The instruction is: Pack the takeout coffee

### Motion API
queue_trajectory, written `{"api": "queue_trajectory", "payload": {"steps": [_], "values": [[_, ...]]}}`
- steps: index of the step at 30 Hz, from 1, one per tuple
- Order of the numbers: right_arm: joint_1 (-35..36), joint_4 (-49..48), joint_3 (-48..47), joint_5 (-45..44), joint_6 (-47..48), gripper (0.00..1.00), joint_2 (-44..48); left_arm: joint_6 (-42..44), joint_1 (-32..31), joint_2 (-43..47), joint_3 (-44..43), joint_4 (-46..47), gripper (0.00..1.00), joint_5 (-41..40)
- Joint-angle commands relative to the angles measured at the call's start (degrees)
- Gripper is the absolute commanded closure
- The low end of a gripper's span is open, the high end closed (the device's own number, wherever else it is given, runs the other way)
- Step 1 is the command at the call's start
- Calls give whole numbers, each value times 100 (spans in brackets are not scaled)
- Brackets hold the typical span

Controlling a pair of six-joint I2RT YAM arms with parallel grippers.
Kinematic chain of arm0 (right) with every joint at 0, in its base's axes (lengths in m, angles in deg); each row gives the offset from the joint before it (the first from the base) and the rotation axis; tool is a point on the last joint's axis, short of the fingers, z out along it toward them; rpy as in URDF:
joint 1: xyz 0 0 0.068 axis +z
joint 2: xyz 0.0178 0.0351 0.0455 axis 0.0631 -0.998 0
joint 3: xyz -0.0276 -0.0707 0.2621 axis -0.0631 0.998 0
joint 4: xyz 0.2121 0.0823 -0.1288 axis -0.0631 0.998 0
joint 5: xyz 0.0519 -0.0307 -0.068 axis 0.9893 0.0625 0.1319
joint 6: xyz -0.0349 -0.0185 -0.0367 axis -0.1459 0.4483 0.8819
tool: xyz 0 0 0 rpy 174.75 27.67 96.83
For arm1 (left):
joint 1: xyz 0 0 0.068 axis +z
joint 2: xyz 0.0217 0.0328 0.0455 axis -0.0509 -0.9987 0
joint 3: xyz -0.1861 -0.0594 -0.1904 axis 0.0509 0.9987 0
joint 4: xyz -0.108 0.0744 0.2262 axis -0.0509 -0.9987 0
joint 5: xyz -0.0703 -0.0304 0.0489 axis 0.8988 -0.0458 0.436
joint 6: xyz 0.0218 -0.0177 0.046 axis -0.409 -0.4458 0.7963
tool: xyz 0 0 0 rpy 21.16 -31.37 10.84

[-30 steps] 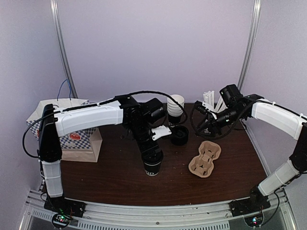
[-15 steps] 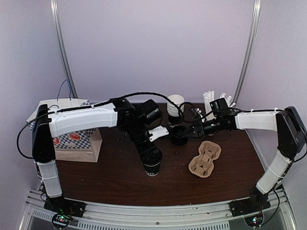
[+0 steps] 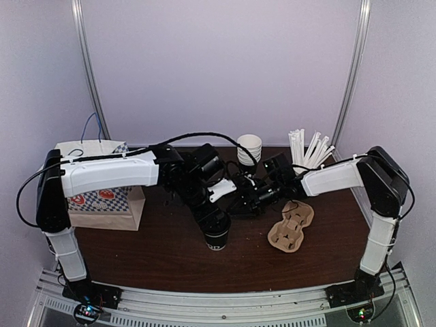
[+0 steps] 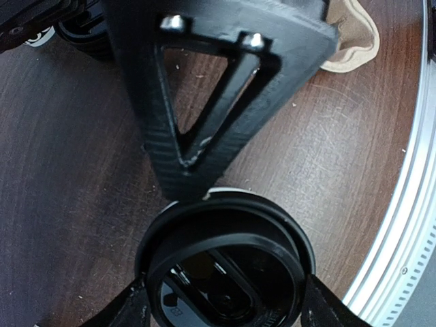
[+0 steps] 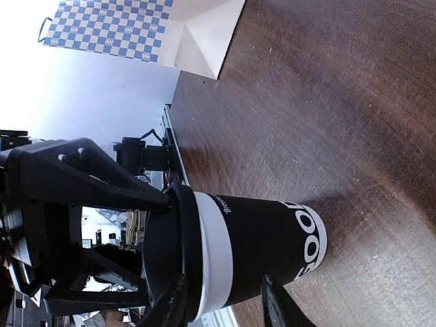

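Observation:
The takeout coffee [image 3: 217,240] is a black paper cup with white print, standing upright on the dark table. Its black sip lid [image 4: 225,262] sits on top. My left gripper [image 3: 216,221] comes down from above and is shut on the lid, one finger on each side. In the right wrist view the cup [image 5: 266,238] shows side-on, with a white band under the lid [image 5: 170,252]. My right gripper [image 3: 240,197] is open just right of the cup and behind it. Its fingertips [image 5: 174,300] straddle the cup's side without clearly touching.
A checkered paper bag [image 3: 102,184] stands open at the left. A brown pulp cup carrier [image 3: 291,226] lies right of the cup. A stack of white cups [image 3: 249,146] and a cup of white straws [image 3: 308,146] stand at the back.
My right arm has swung left from the straws, past the black lid stack, to the cup. My left gripper has stayed on the cup's lid.

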Motion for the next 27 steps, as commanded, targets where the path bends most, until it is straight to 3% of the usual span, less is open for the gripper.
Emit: {"api": "queue_trajectory", "payload": {"steps": [1,7,9,13,19,27], "values": [[159,-674,-42,205,-489,65,-169,-166,22,-155,407,326,29,128],[237,-650,-66,355,-463,69,-411,-201,22,-160,447,368,29,139],[233,-1079,17,589,-731,69,-408,-202,22,-145,471,359,29,133],[239,-1755,245,917,-1081,62,-217,-202,24,-65,556,387,29,98],[340,-557,283,790,-76,62,-53,-177,23,-32,623,429,29,14],[422,-4,252,659,225,74,-208,-207,26,-1,624,442,27,-21]]}}
